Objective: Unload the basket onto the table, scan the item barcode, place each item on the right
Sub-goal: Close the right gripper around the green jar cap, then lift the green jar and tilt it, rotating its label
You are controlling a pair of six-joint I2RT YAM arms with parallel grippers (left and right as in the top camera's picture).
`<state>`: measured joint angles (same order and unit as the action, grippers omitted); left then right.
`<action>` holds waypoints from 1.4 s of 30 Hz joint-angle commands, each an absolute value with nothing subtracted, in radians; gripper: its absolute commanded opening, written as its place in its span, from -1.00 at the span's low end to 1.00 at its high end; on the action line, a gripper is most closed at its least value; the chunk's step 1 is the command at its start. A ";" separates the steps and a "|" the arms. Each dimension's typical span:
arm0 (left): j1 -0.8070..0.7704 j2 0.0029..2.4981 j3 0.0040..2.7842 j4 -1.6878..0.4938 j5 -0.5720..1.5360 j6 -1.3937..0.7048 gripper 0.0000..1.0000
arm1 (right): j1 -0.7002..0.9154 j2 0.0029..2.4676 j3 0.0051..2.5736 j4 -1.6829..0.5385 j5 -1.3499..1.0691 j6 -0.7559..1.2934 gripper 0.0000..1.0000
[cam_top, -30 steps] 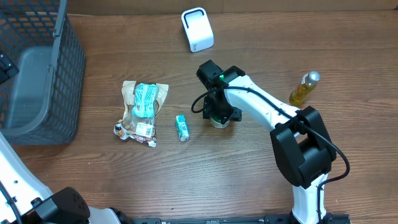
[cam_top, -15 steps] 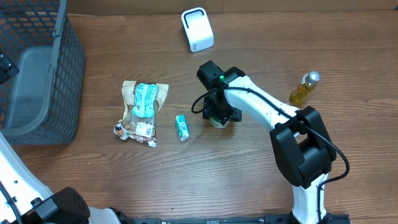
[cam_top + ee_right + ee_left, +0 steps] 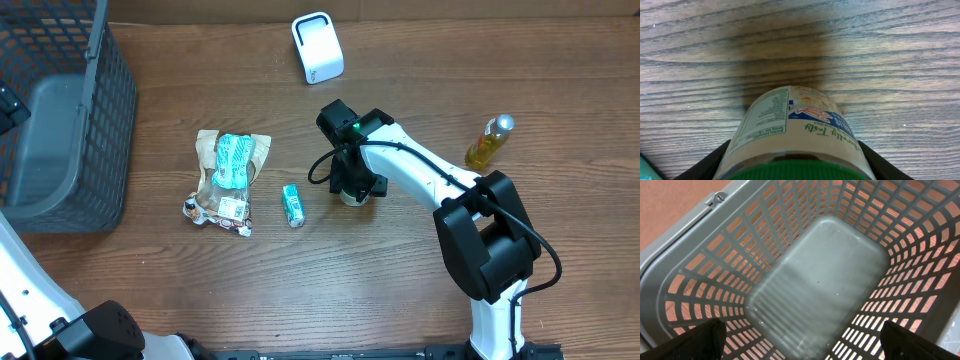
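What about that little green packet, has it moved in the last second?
No. Seen from overhead, the green packet lies at the same spot and tilt beside the snack bag, with the same gap between them.

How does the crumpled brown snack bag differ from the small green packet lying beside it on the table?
The snack bag is much larger than the green packet. The snack bag is brown with a teal label and looks crumpled, with an uneven outline; the green packet is green nearly all over and a neat narrow block. Both lie flat on the wooden table, apart from each other, with nothing touching them.
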<state>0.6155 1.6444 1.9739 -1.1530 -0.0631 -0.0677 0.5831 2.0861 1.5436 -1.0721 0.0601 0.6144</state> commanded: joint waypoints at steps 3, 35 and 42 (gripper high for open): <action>0.615 1.651 1.991 -1.152 -0.054 -0.048 0.99 | 0.570 2.091 1.540 -1.116 0.068 0.620 0.06; 0.615 1.651 1.991 -1.152 -0.055 -0.048 0.99 | 0.565 2.090 1.737 -1.395 -0.208 0.621 -0.49; 0.615 1.651 1.991 -1.152 -0.055 -0.048 0.99 | 0.565 2.090 1.737 -1.451 -0.376 0.621 -0.49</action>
